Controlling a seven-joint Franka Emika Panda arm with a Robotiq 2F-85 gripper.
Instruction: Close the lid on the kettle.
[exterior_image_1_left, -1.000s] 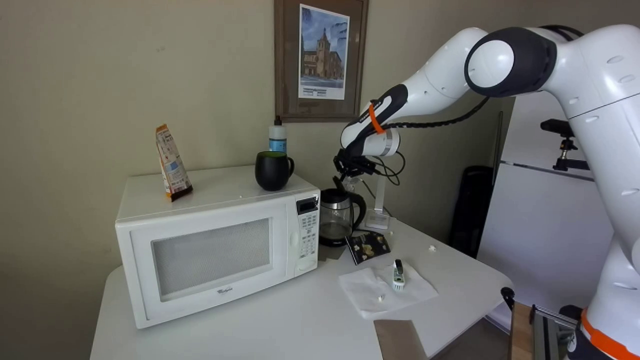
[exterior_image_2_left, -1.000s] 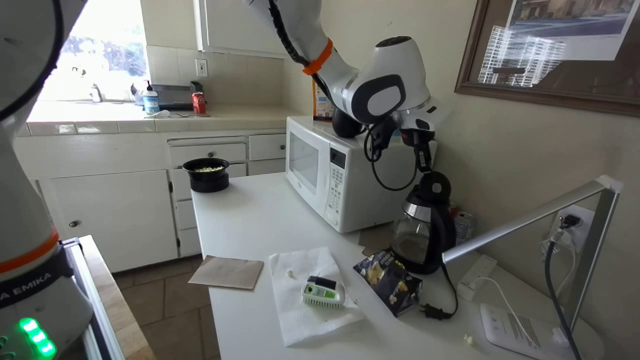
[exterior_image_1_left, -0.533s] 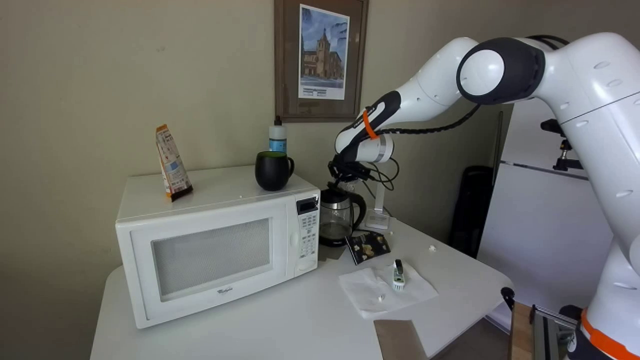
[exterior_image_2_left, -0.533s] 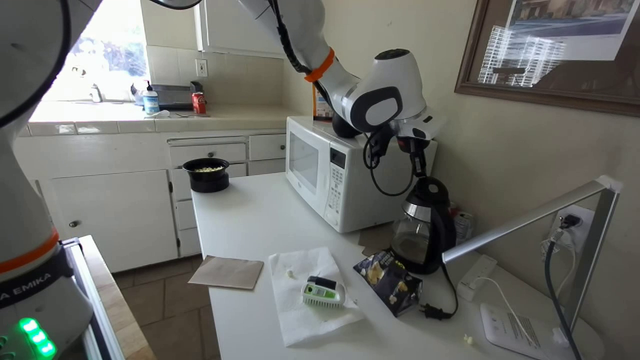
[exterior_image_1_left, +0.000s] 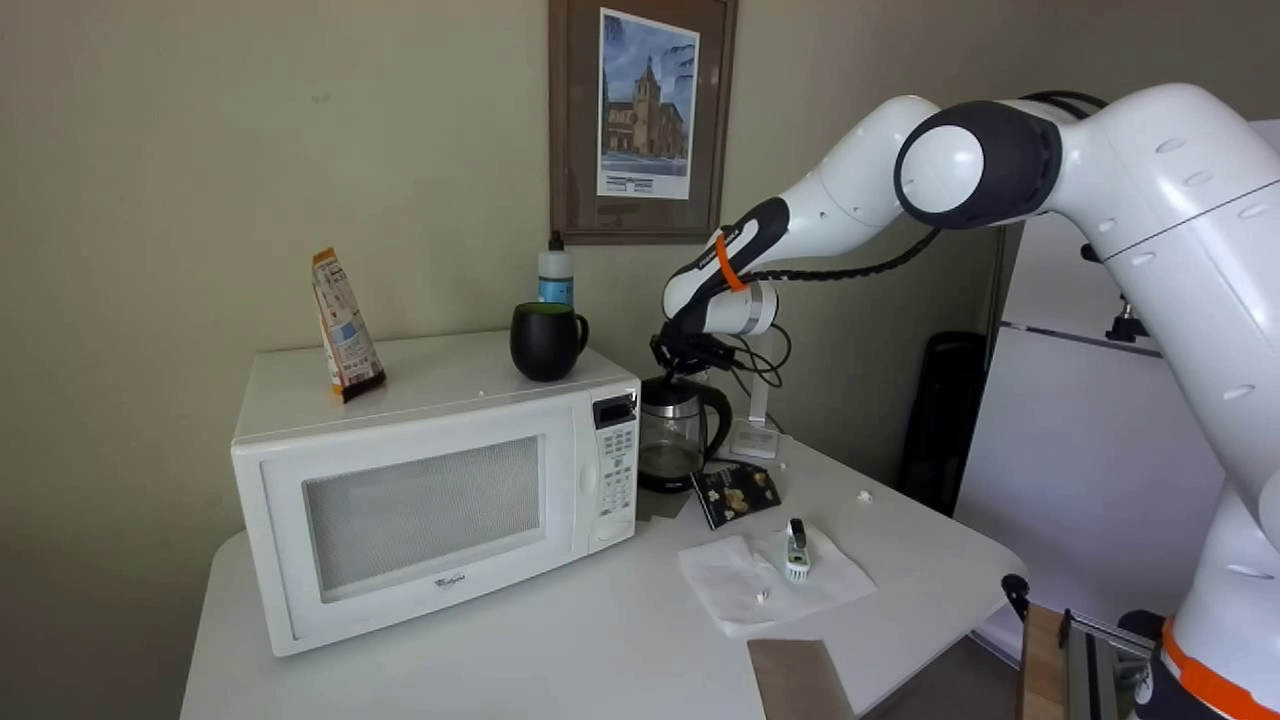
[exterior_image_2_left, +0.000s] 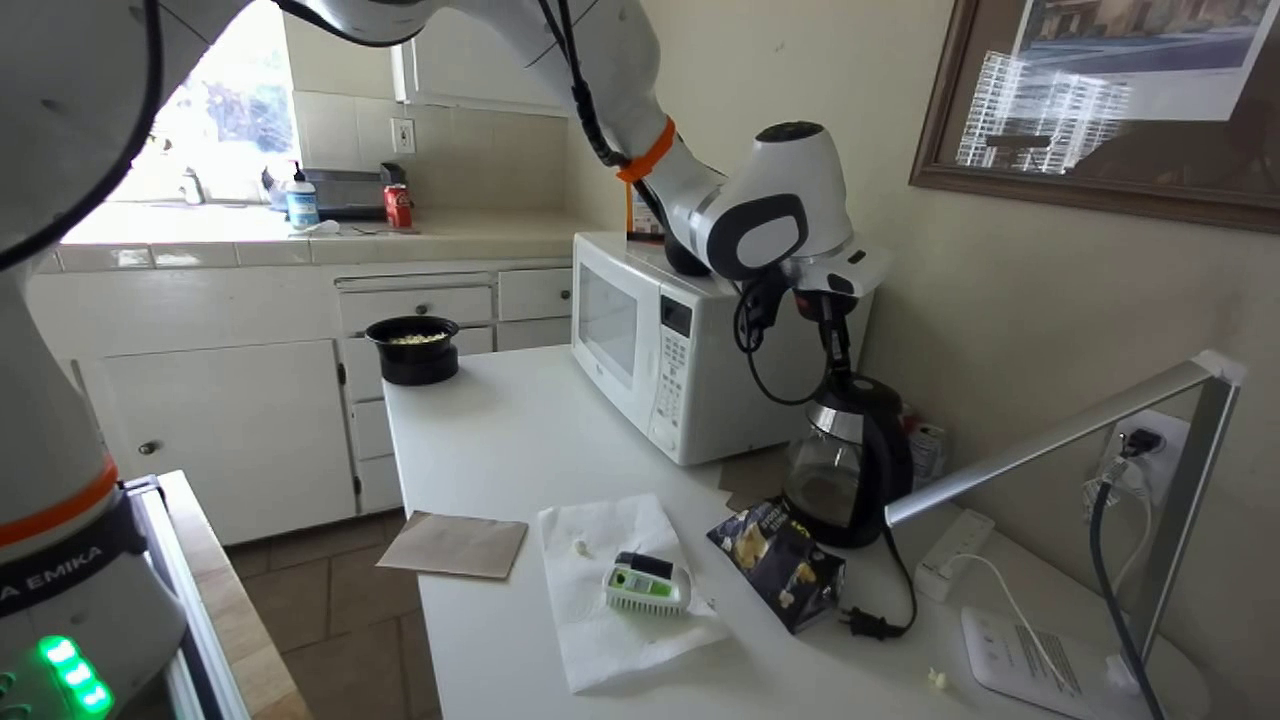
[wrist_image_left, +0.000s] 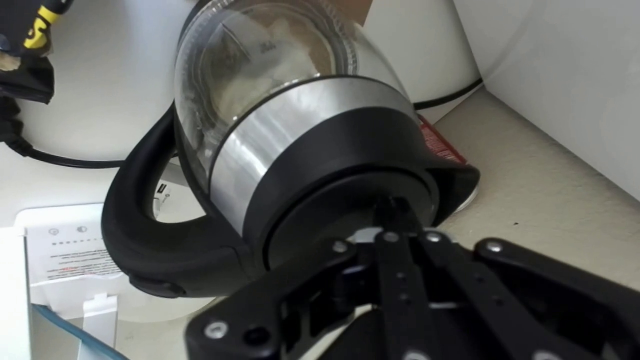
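- Gripper, closed: two fingers pressed together and pointing down, their tips at the upper face of the lid.
- Lid, dark and round: lying down in the mouth of the kettle, ringed by a black rim; whether it has latched cannot be told.
- Kettle, with glass body, steel band and black handle: upright on the table in both exterior views, just beside the panel end of the microwave, its handle turned away from it.
- Packet, dark and printed: lying at the foot of the kettle, near a loose black plug.
- Brush, green and white: resting on a white towel.
- Paper, brown: at the table's edge, near the towel.
- Mug, black, and bag, tapering to its top: both on the microwave, well apart; a bottle shows behind the mug, its lower part hidden.
- Pot, black: at the table's corner in an exterior view, with pale pieces inside.
- Lamp, silvery: its bar reaching toward the kettle in the same view.
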